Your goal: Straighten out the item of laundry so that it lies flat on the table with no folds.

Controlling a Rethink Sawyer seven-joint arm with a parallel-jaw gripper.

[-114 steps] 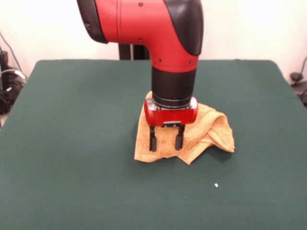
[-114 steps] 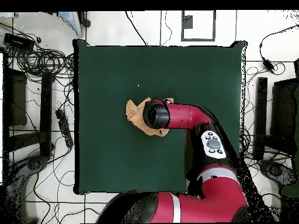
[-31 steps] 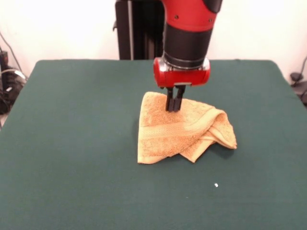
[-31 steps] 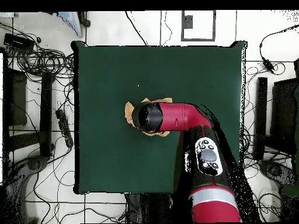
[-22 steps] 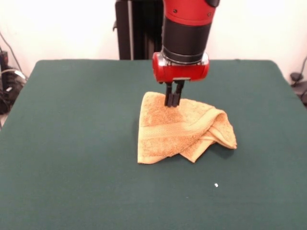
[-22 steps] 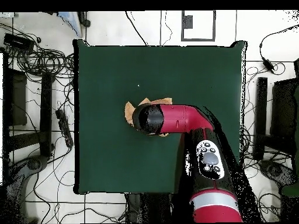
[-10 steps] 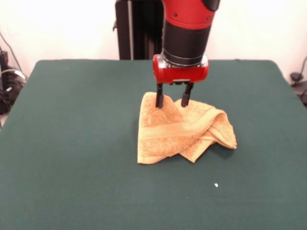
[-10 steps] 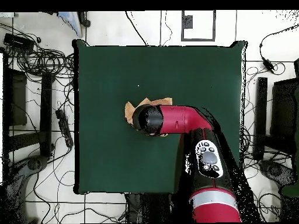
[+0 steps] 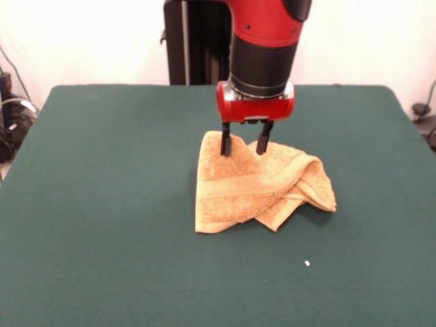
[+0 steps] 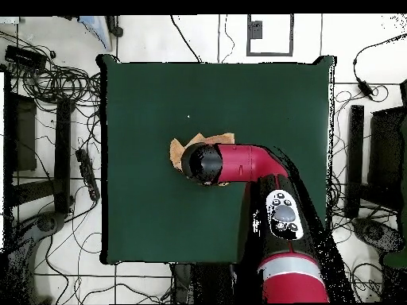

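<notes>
One orange-yellow towel (image 9: 262, 185) lies folded and bunched at mid-bench (image 9: 102, 204), the gripper (image 9: 244, 145) poised at its far edge, jaws spread and empty; next, pinch a corner and draw it outward.

One camera faces me from across the large dark green cloth-covered worktop (image 9: 95, 204), set low and close, so the worktop fills most of its picture and my arm drops in from the top. The other hangs high above, looking straight down, far enough to take in the whole worktop (image 10: 159, 222) and the cabled floor round it. Both share the worktop's middle, where my hand (image 9: 243, 144) hangs.
</notes>
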